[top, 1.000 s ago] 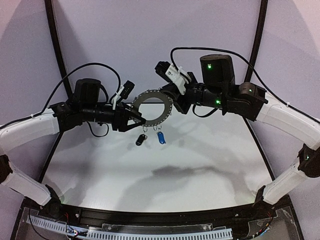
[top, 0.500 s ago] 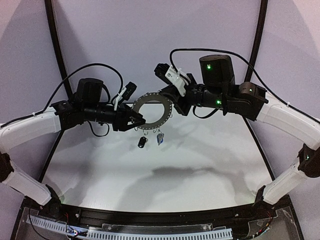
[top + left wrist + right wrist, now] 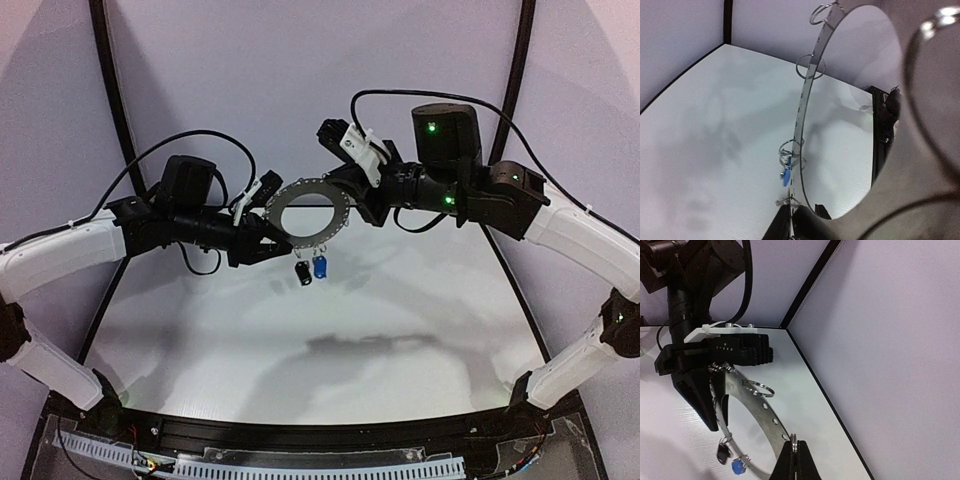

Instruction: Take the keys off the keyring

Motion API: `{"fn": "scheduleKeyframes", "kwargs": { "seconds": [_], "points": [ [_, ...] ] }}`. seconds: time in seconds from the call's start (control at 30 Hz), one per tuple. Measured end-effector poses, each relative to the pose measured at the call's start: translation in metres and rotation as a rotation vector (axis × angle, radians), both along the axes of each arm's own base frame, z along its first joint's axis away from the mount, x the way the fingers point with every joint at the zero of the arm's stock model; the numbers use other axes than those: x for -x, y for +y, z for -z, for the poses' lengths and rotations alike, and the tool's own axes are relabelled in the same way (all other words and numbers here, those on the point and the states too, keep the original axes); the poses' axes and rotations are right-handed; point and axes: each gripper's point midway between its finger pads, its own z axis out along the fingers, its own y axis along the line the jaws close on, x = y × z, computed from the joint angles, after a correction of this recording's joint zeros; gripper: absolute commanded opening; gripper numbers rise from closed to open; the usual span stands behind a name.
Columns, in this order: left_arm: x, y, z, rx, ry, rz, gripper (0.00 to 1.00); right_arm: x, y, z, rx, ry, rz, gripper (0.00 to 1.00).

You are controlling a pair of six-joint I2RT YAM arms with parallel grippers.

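Looking down from the top camera, the white worktop (image 3: pixel 350 340) fills most of the shot. The left arm (image 3: pixel 60 255) and right arm (image 3: pixel 570 225) reach in from either side and meet above its far half.

Between them is the keyring (image 3: pixel 300 184), a flat dark-grey disc with a wide hole. It's held up in the air, well clear of the worktop, with its face roughly toward the top camera. Small wire loops (image 3: pixel 810 67) fringe its outer rim, and the left wrist view sees the disc at a slant, its hole plainly open.

The right pincer (image 3: pixel 795 452) is the easy one. Its fingertips are pressed together on the right side of the keyring's rim, with no gap you can see. The left pincer (image 3: pixel 275 243) sits at the lower left of the rim. From the right wrist camera its two dark fingers (image 3: pixel 695 400) stand either side of the disc's edge with only a narrow slot between them. Honestly can't tell whether it's actually pinching the metal or just straddling it.

Both keys are still on. The blue-headed key (image 3: pixel 320 267) and the slimmer black-headed key (image 3: pixel 303 273) dangle side by side from loops on the bottom rim. The black one is just to the left in the top view, and neither touches the worktop.
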Motion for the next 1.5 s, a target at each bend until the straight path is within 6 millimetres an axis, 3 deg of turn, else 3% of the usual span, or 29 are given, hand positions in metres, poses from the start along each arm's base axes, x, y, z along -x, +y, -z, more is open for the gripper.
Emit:
{"fn": "scheduleKeyframes", "kwargs": {
  "seconds": [0.3, 0.4, 0.43, 0.5, 0.57, 0.6, 0.83, 1.07, 1.23, 1.5],
  "points": [
    [0.002, -0.001, -0.002, 0.005, -0.007, 0.013, 0.01, -0.001, -0.001, 0.001, 0.005, 0.001, 0.006, 0.0],
    [-0.001, -0.003, -0.009, 0.028, -0.046, 0.013, 0.01, 0.0, -0.002, -0.007, -0.006, -0.006, 0.008, 0.33],
    [-0.002, -0.004, -0.01, 0.033, -0.055, 0.01, 0.01, -0.001, -0.002, -0.009, -0.013, -0.007, 0.01, 0.48],
    [-0.007, -0.003, -0.016, 0.047, -0.093, -0.011, 0.01, -0.002, -0.002, -0.013, -0.025, -0.022, 0.014, 0.6],
    [-0.012, -0.002, -0.022, 0.056, -0.141, -0.038, 0.01, -0.004, -0.001, -0.018, -0.045, -0.041, 0.024, 0.81],
    [-0.014, -0.001, -0.026, 0.058, -0.164, -0.05, 0.01, -0.006, -0.001, -0.02, -0.059, -0.048, 0.033, 0.98],
    [-0.025, 0.007, -0.056, 0.042, -0.387, -0.139, 0.01, -0.009, -0.015, -0.012, -0.16, -0.099, 0.096, 0.98],
    [-0.026, 0.013, -0.106, 0.047, -0.579, -0.197, 0.01, 0.023, -0.035, 0.006, -0.269, -0.125, -0.002, 0.98],
    [-0.022, 0.021, -0.127, 0.057, -0.662, -0.226, 0.01, 0.042, -0.02, 0.036, -0.283, -0.066, -0.133, 0.97],
    [-0.009, 0.023, -0.144, 0.084, -0.716, -0.195, 0.01, 0.053, 0.024, 0.055, -0.356, 0.06, -0.309, 0.95]
  ]
}}
